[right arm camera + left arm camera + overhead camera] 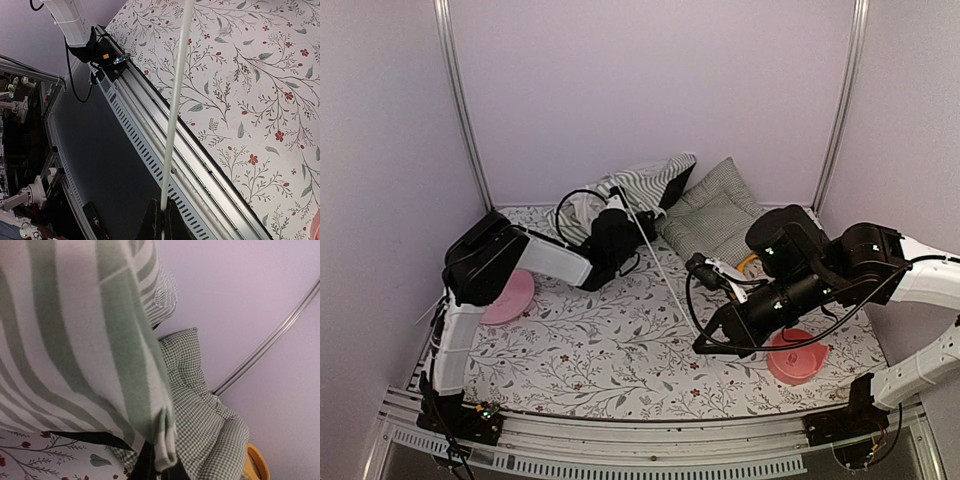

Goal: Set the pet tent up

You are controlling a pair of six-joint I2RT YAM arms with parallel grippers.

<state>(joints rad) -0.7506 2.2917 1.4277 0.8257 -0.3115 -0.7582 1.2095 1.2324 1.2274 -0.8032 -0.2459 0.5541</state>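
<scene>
The pet tent [645,180] lies collapsed at the back of the table, a heap of grey-green and white striped fabric. My left gripper [618,200] is at its near edge. In the left wrist view the striped fabric [90,340] fills the left part of the frame, and the left gripper [161,467] is shut on a bunched fold of it between dark fingers [145,465]. A thin white pole [665,270] runs from the tent down toward the front right. My right gripper [702,347] is shut on its lower end. The right wrist view shows the pole [175,110] rising from the closed right gripper [163,204].
A green-checked cushion [715,215] [200,410] lies just right of the tent. Pink dishes sit at the left [510,295] and the front right [798,355]. An orange object [750,265] [257,462] lies near the cushion. The table's metal front rail [200,170] is below the right gripper.
</scene>
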